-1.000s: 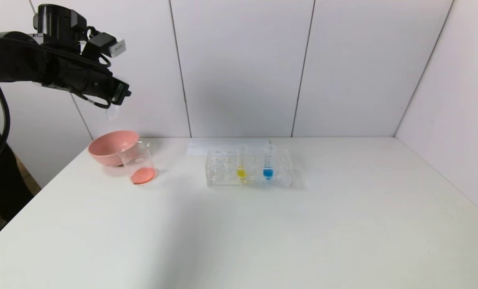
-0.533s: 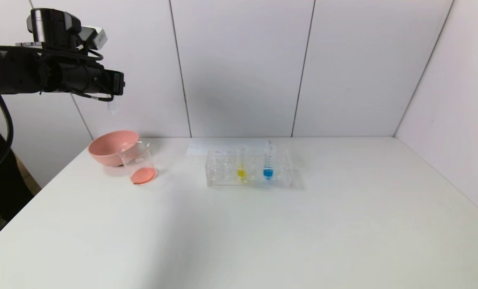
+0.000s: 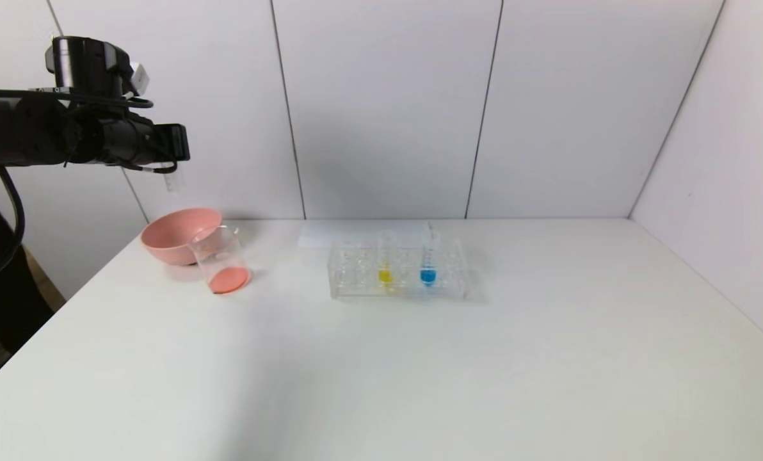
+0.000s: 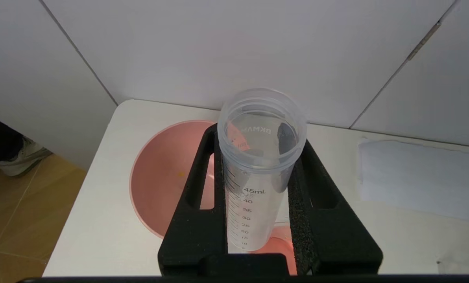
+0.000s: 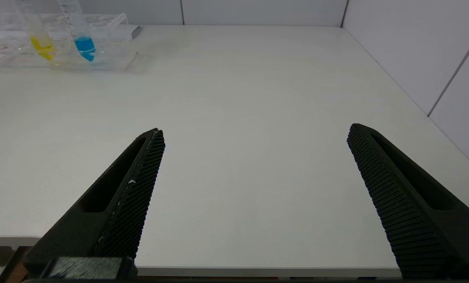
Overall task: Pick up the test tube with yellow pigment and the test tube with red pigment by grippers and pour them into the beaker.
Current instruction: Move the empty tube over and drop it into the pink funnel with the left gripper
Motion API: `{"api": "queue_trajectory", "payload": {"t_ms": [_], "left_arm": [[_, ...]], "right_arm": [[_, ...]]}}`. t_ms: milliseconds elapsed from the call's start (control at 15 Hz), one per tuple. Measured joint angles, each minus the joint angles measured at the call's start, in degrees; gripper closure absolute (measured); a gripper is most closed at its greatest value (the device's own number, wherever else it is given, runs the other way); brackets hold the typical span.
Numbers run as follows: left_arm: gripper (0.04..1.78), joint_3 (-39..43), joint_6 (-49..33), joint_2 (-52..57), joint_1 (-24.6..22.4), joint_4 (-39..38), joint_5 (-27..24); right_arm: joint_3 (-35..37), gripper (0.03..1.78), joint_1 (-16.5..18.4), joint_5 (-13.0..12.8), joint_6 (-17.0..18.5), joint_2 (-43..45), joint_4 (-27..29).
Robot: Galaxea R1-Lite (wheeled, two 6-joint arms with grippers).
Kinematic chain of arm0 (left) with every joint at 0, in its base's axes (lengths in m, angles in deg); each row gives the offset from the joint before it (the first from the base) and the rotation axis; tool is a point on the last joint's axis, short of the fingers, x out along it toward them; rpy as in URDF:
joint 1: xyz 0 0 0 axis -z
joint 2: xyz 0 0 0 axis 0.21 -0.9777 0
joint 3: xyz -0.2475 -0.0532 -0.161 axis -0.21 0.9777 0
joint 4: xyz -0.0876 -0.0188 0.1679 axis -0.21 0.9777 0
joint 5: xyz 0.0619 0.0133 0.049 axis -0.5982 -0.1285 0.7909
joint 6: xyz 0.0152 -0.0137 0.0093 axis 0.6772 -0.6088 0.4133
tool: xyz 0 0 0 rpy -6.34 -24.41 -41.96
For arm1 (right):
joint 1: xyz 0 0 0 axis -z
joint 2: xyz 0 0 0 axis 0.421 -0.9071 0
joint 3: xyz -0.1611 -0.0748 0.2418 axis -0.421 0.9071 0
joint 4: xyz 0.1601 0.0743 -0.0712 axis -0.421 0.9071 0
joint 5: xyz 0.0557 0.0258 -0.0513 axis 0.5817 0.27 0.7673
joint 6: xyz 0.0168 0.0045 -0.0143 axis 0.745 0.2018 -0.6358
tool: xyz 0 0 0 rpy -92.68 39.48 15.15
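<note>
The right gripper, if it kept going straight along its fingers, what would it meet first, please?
The right gripper, open and empty, points low across the bare white table. Nothing stands ahead; the tube rack lies off to one side. Probably the back wall, though depth is unclear.

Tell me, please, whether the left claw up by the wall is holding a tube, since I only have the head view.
Observer: Yes. The left wrist view shows the left claw shut on the test tube with red pigment, with one pad on each side.
Operator: Is there any red in it?
Observer: None shows in the part of the tube I can see; its base is hidden behind the claw.
Operator: And the right claw? It is outside my frame.
Observer: The right wrist view shows the right claw open and empty, over the near edge of the table.
</note>
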Motion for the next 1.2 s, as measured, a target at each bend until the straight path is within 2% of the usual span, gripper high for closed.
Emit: {"api": "queue_trajectory", "payload": {"t_ms": [267,667,1200], "left_arm": [[1.37,2.65,-0.85,-2.77,-1.43,-8.53,-0.51],[1.37,3.11,-1.12,-7.62,-2.23,-8.79,-0.66],[1.37,2.73,-0.41,-13.2,-4.53,-13.28,-0.68]], "right_arm": [[0.0,0.11,0.0,0.0,-0.04,0.0,0.0],[-0.02,0.11,0.0,0.02,0.02,0.0,0.0],[-0.02,0.11,-0.02,0.0,0.0,0.0,0.0]]}}
